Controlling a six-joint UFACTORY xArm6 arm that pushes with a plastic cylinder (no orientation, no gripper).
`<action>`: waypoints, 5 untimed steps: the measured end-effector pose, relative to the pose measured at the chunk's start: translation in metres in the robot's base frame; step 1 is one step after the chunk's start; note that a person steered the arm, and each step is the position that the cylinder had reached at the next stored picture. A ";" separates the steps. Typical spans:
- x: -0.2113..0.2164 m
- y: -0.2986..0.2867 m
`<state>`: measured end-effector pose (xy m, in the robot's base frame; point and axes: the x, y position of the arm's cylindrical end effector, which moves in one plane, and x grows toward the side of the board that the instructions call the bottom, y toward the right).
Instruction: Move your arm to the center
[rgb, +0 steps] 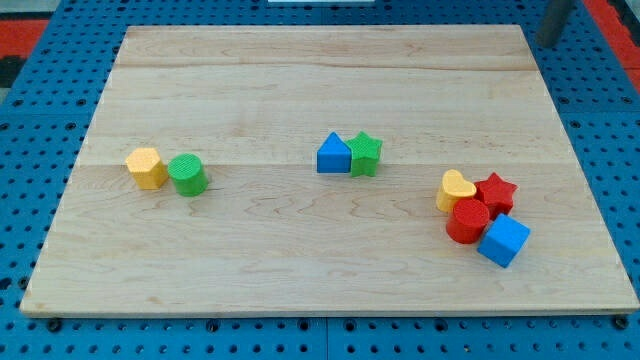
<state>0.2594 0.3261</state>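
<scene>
My tip (547, 42) shows at the view's top right, just past the wooden board's (300, 70) far right corner, away from every block. Near the board's middle a blue triangular block (333, 155) touches a green star (366, 155) on its right. At the left a yellow hexagonal block (147, 167) sits against a green cylinder (187, 174). At the right a yellow heart (456, 189), a red star (496, 192), a red cylinder (467, 221) and a blue cube (503, 241) are bunched together.
The board lies on a blue perforated table (40, 90). A red patch (610, 20) shows at the view's top right beyond the rod.
</scene>
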 end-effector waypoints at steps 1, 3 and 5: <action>0.074 0.001; 0.131 -0.015; 0.174 -0.003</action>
<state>0.4337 0.3235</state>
